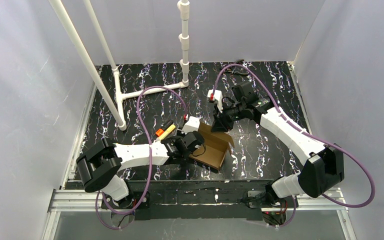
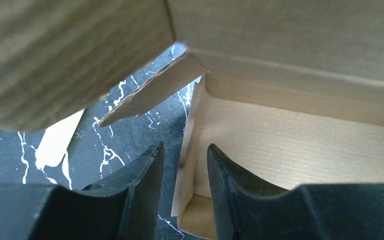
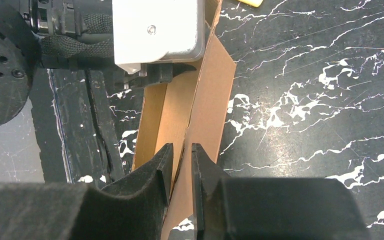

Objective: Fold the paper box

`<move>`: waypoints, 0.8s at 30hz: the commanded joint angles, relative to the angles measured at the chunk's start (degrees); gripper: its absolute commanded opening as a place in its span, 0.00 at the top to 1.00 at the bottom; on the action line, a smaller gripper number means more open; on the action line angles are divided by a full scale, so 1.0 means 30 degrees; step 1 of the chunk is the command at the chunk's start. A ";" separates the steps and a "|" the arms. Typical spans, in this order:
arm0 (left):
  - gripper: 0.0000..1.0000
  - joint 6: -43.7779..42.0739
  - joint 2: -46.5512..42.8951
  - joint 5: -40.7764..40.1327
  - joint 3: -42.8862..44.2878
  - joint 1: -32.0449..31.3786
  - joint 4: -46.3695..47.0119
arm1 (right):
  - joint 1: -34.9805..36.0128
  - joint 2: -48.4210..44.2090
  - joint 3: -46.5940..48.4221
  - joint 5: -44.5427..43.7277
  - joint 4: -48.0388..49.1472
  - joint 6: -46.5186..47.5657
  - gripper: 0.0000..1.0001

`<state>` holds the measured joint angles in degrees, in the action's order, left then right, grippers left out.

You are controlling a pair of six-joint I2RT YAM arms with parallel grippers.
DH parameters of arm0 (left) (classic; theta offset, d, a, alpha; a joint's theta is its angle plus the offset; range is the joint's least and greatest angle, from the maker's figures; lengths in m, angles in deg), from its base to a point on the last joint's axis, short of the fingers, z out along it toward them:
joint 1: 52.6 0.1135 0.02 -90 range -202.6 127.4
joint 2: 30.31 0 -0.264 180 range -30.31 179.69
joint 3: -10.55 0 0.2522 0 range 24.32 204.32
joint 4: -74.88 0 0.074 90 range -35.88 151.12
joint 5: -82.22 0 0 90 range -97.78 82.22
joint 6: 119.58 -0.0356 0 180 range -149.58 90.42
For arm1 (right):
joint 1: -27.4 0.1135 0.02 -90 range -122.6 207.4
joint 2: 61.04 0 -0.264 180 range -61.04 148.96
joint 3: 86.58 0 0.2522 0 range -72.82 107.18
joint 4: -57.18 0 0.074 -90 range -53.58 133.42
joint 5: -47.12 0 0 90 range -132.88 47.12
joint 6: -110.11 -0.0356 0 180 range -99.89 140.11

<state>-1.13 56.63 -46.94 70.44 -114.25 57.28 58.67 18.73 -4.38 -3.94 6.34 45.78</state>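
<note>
Lying mid-desk on black, white-veined marbling, brown corrugated paper box half-erected, walls up, flaps loose; left end effector narrowly parted astride one wall edge; right end effector narrowly parted astride another panel.

left wrist view: paper box cut off top and right, its near flap out of focus; right wrist view: yellow stick clipped by top edge
</note>
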 commanded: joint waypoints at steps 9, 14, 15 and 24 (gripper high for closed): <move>0.72 -0.0732 0.1316 0.0034 0.0313 0.0227 0.0804 | 0.0137 0.0036 -0.0022 0.0082 0.0166 0.0109 0.72; 0.85 -0.0702 0.2005 -0.0383 0.0415 0.0452 0.0546 | 0.0148 0.0183 0.0003 0.0008 0.0122 0.0114 0.72; 1.00 -0.0519 0.2119 -0.0549 0.0514 0.0452 0.0334 | 0.0154 0.0240 0.0065 0.0055 0.0058 0.0130 0.72; 0.57 0.1799 0.0253 0.0003 0.1134 0.0451 -0.1484 | 0.0154 0.0527 0.1720 -0.0296 -0.2137 0.1529 0.44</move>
<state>0.26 62.14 -46.74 72.08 -113.46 58.40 58.67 19.34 -3.85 -3.97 4.51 48.12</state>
